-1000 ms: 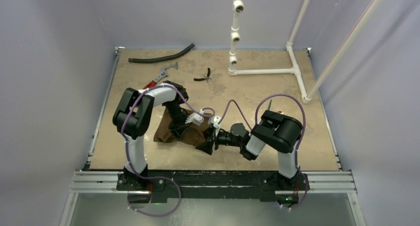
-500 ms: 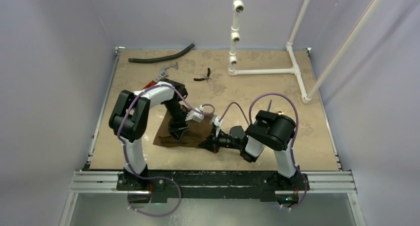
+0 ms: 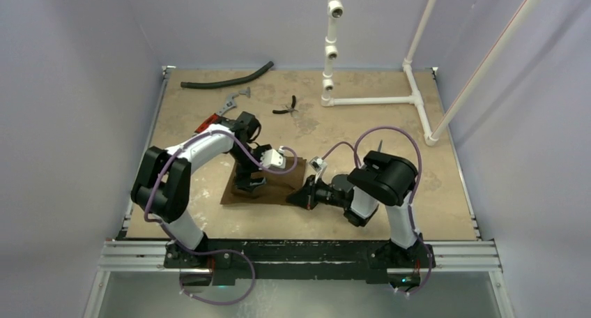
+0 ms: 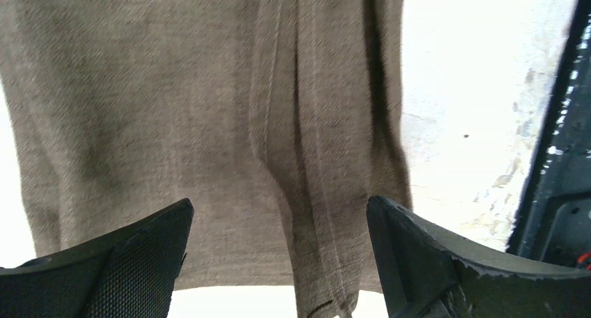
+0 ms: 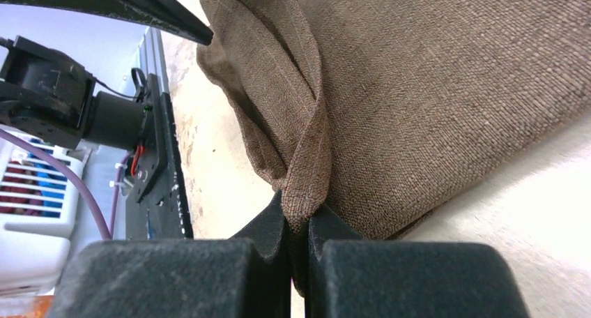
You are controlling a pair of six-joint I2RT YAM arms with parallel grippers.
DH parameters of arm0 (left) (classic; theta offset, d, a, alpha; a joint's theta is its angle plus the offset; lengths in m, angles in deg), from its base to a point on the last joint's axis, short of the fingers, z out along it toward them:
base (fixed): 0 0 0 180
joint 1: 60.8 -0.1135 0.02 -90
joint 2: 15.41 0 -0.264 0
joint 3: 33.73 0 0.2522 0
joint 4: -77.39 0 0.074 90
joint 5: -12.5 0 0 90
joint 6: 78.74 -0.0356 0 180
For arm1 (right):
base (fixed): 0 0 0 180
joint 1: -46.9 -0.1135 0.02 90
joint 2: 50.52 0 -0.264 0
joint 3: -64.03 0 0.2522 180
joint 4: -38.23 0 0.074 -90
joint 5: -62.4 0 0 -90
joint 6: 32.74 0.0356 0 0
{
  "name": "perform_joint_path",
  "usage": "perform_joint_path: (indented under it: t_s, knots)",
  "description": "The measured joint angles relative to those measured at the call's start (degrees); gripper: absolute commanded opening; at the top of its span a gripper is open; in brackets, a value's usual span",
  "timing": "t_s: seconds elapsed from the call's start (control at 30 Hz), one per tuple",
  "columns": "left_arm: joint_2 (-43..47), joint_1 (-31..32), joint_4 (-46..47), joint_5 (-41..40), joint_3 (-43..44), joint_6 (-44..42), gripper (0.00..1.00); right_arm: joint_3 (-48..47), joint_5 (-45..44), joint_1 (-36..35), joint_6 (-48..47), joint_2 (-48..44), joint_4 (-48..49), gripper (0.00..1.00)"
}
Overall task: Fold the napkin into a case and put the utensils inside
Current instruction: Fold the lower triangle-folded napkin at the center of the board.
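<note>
Soft, even light fills the top view; in the left wrist view the desk (image 4: pixel 460 88) glares white and the napkin's weave shows sharply.

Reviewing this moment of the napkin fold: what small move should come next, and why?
Probably the right gripper should lift the pinched edge of the napkin and carry it away from the near edge over the cloth to lay a fold. Its jaws are shut on a bunched edge at the cloth's near right corner, while the left gripper hangs open above the cloth, gripping nothing.
</note>
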Motion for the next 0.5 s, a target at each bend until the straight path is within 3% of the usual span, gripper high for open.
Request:
perform_joint_path:
  t_s: [0.17,0.33,0.5]
  knots:
    - [-2.78,-3.15,-1.53,0.28,3.23,-0.74,0.94,1.99,-0.35,1.70,2.45,-4.04,-2.38,0.00]
    - [-7.02,-7.19,-8.85,4.15,10.80,-4.07,0.94,2.45,-2.60,2.29,3.98,-10.99,-2.99,0.00]
    - [-7.30,-7.89,-14.03,6.49,12.83,-7.93,0.93,1.79,-3.04,3.34,5.81,-11.61,-3.15,0.00]
